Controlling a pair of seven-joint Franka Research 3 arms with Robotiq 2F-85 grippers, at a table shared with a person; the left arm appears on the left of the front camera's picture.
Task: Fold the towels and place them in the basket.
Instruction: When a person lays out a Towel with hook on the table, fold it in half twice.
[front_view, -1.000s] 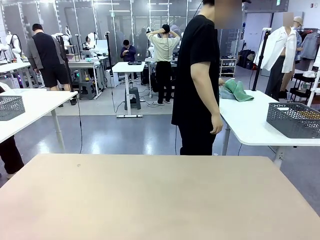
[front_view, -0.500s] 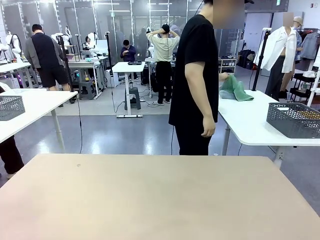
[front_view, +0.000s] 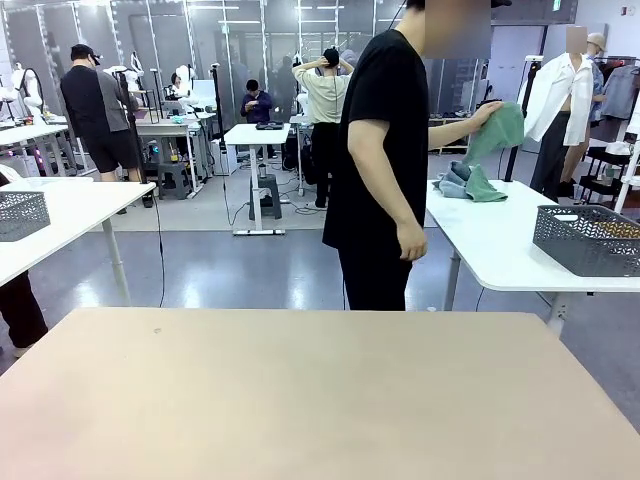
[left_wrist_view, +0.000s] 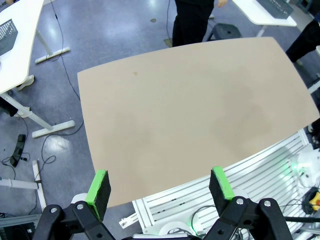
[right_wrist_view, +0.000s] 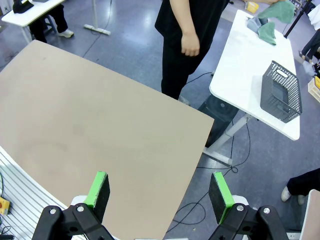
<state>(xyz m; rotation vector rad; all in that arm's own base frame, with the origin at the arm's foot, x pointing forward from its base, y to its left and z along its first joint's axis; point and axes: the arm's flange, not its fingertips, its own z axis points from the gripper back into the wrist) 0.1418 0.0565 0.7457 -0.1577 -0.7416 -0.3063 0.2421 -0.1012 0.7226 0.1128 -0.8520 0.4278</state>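
Left wrist view: the left gripper (left_wrist_view: 160, 186) has its jaws released, the green pads (left_wrist_view: 99, 187) spread wide with nothing between them. Beyond them lies the bare top of the beige table (left_wrist_view: 190, 110), and the dark legs of a person (left_wrist_view: 192, 20) stand at its far edge, at the top of the frame.

Right wrist view: the right gripper (right_wrist_view: 159, 192) is likewise released, its jaws wide apart and holding nothing, above the same beige table's near corner. The person stands at top centre with a lowered hand (right_wrist_view: 190, 45) hanging loose. At upper right a white side table (right_wrist_view: 245, 70) carries the dark grey mesh basket (right_wrist_view: 281, 92).

Front view: the person stands beyond the far edge of the beige table, turned toward the white side table at the right of the frame. Their raised hand (front_view: 487, 113) lifts the mint green towel (front_view: 503, 132) off that table's far end. Beneath it lies the blue-grey towel (front_view: 452, 180) in a crumpled heap, with green cloth beside it; whether that is the lifted towel's lower end I cannot tell. The basket stands at the right edge, well apart from the heap. At the left edge a second mesh basket (front_view: 20, 213) sits on another white table (front_view: 90, 205).
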